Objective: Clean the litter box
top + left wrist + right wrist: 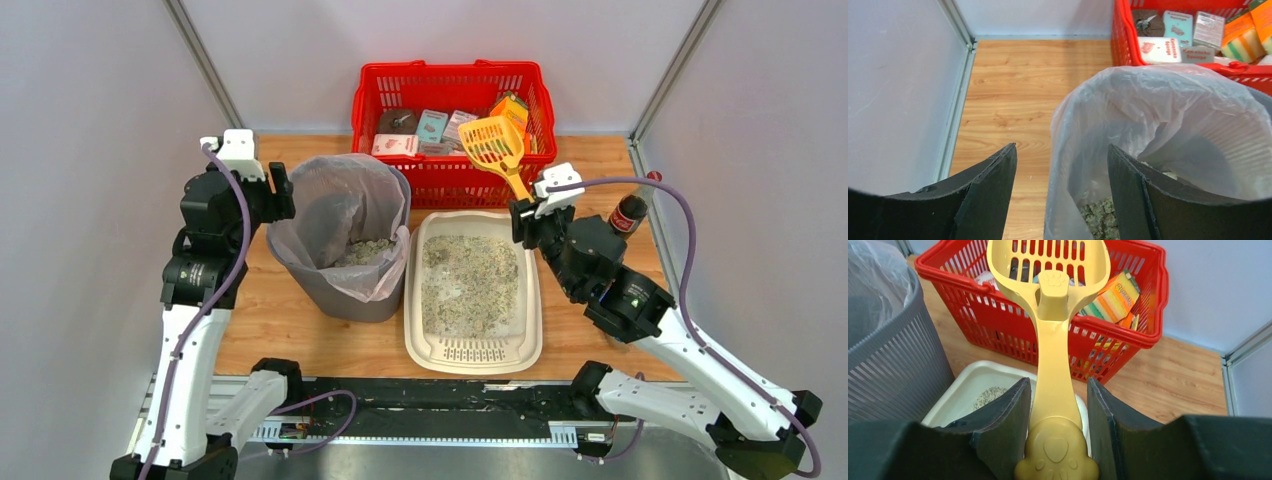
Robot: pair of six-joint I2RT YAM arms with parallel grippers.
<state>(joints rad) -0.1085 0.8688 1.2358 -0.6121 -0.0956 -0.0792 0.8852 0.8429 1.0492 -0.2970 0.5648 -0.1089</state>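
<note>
**Scoop gripped, litter box mid-table**

Right gripper point(1058, 386) clamped on yellow scoop point(495, 142) handle; scoop head before red basket point(450, 186). Left gripper point(1062, 150) jaws apart at grey bin point(384, 302) rim. Litter box point(413, 312) just right of bin.

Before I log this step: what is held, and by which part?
Right jaws grip the yellow slotted plastic scoop by its handle end; left jaws hold nothing.
</note>
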